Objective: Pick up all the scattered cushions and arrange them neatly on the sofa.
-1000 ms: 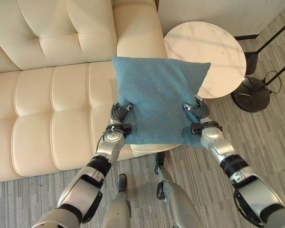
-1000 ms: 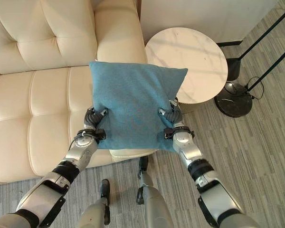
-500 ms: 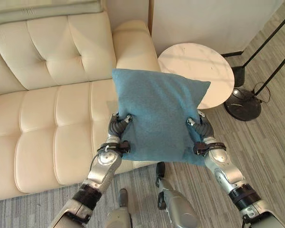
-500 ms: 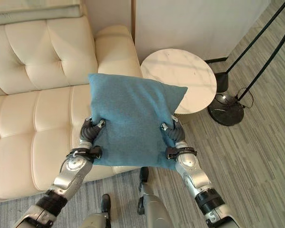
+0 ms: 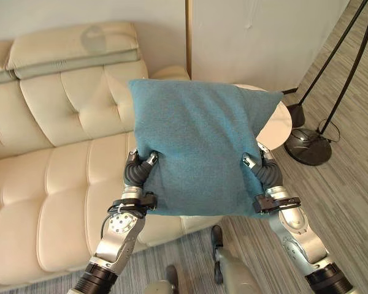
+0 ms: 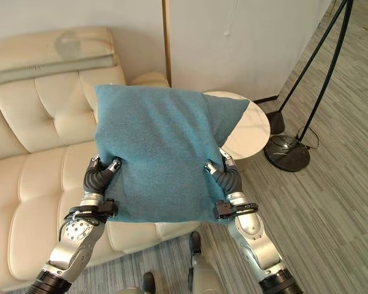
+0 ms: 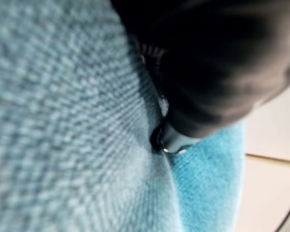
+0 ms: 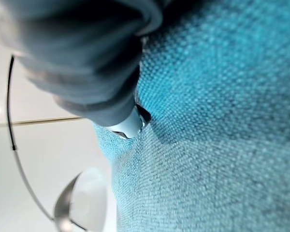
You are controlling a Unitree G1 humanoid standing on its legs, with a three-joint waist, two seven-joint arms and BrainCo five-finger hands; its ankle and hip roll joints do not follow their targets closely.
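A square teal cushion (image 5: 199,150) is held up in the air in front of me, above the right end of the cream tufted sofa (image 5: 61,165). My left hand (image 5: 137,171) pinches its lower left edge, thumb on the near face. My right hand (image 5: 265,173) grips the lower right edge the same way. The wrist views show the teal weave (image 7: 63,121) (image 8: 217,121) pressed against each thumb. The fingers behind the cushion are hidden.
A round white side table (image 5: 276,122) stands right of the sofa arm, partly behind the cushion. A black floor lamp with a round base (image 5: 308,146) and slanted poles stands further right. A white wall runs behind. Grey striped floor lies to the right.
Both hands have lifted the cushion higher and tilted it toward me. The camera has tipped up, so the sofa back and wall now show.
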